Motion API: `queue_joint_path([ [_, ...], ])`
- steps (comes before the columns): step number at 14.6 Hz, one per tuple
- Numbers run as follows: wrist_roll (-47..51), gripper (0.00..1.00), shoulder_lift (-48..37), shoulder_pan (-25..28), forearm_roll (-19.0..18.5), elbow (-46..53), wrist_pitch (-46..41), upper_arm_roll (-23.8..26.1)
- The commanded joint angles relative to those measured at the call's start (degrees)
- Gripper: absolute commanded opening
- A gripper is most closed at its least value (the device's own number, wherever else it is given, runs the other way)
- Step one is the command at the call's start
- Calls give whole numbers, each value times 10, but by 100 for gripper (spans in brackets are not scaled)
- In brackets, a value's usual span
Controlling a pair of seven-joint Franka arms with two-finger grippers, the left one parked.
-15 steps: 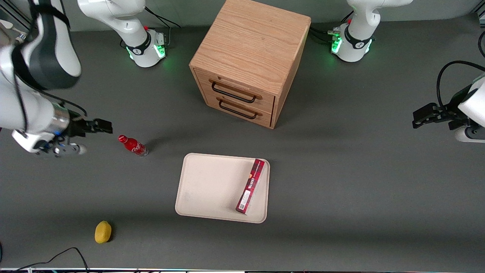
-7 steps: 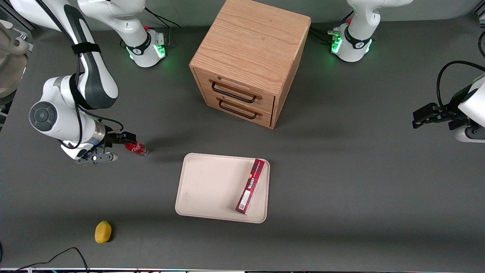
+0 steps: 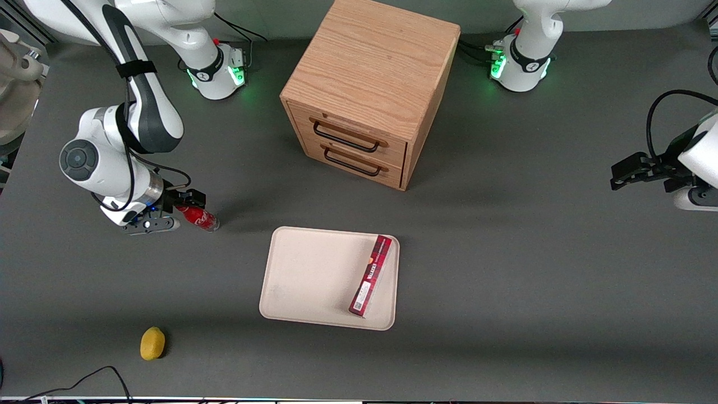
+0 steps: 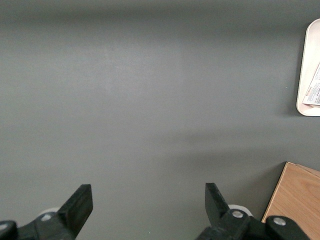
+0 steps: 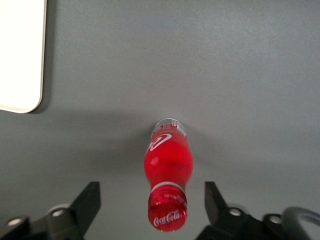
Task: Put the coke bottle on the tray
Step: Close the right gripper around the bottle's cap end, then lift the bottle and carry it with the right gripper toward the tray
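In about 6 seconds the gripper [image 3: 188, 205] dropped right over the coke bottle [image 3: 200, 217], jaws spread around its cap; tray [image 3: 303, 275] waits.

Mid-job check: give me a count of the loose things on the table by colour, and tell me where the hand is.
Red: 2, the coke bottle and the long box lying on the tray
Cream-white: 1, the tray
Yellow: 1, the lemon-like fruit
Wood: 1, the drawer cabinet
Total: 5
The hand is open, its fingers either side of the bottle's cap.
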Motion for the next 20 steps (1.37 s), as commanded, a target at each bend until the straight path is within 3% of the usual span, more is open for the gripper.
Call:
queue_joint_path([
  [1, -9, 67, -23, -8, -2, -19, 8, 3],
  [7, -10, 21, -24, -11, -6, -24, 8, 2],
  [9, -10, 0, -28, -12, -11, -24, 4, 2],
  [12, -9, 0, -51, -12, -12, -11, -38, 1],
  [14, -8, 0, -72, -13, -12, 34, -114, -2],
  [20, 4, 0, -40, -15, -4, 333, -421, -2],
])
